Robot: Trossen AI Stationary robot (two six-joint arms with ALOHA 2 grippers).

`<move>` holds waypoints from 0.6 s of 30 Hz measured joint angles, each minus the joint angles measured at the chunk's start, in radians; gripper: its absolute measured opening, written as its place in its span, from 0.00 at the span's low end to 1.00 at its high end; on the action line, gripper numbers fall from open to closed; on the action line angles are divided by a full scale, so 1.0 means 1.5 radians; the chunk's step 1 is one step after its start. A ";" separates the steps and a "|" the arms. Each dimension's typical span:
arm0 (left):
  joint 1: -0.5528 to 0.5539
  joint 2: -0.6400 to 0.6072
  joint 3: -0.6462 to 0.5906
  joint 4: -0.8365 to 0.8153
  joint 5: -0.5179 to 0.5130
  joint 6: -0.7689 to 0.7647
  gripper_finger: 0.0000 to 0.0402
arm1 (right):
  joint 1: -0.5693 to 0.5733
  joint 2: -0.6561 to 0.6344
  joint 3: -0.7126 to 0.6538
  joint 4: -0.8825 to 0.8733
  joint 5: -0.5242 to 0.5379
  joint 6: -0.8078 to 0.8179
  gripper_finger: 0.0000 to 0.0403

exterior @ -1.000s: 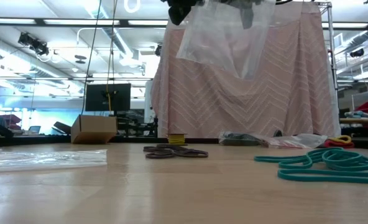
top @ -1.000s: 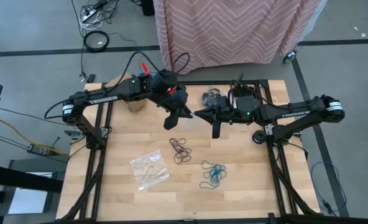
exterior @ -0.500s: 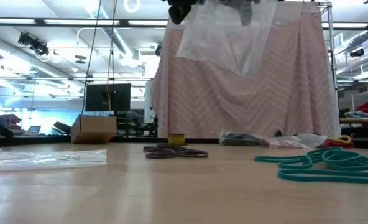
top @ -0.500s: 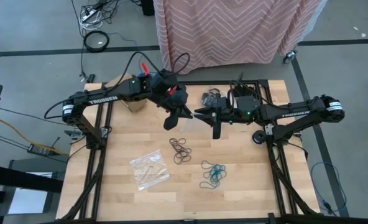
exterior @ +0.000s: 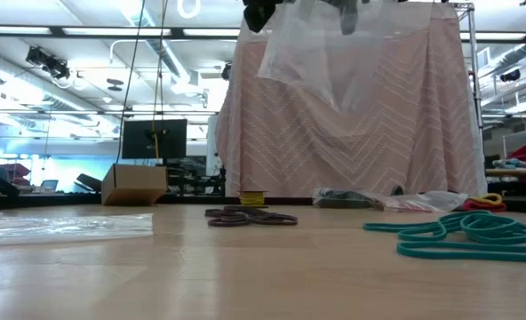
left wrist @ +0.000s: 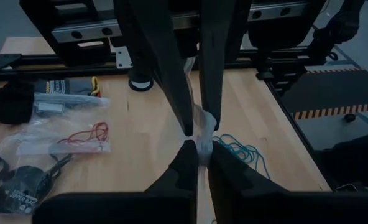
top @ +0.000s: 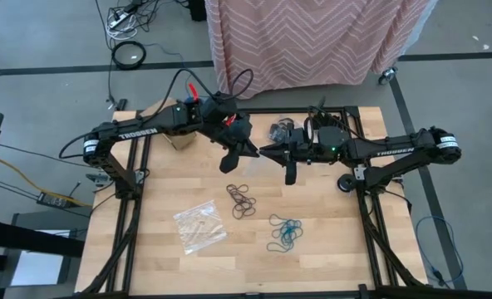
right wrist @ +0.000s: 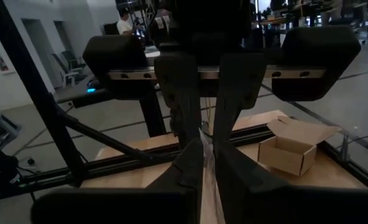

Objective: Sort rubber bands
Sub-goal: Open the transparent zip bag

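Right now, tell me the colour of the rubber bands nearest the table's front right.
Teal rubber bands, clearest in the low view.

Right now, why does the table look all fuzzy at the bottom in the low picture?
In the low view, the wooden table sits too near the camera, so its front blurs; the teal rubber bands farther back look sharper. In the high view, the table looks crisp all over.

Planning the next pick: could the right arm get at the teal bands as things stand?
Probably not yet: the right gripper and left gripper are both shut on a clear bag held in the air. The teal bands lie uncovered.
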 joint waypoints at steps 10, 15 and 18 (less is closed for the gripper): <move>0.000 0.000 0.000 0.005 0.005 0.000 0.06 | 0.000 0.000 0.000 0.000 0.000 0.001 0.00; 0.000 0.000 0.000 0.006 0.008 -0.001 0.06 | 0.000 0.000 0.000 0.000 0.004 0.010 0.00; 0.001 0.000 0.000 0.006 0.006 -0.001 0.06 | 0.000 0.000 0.000 0.005 0.029 0.036 0.00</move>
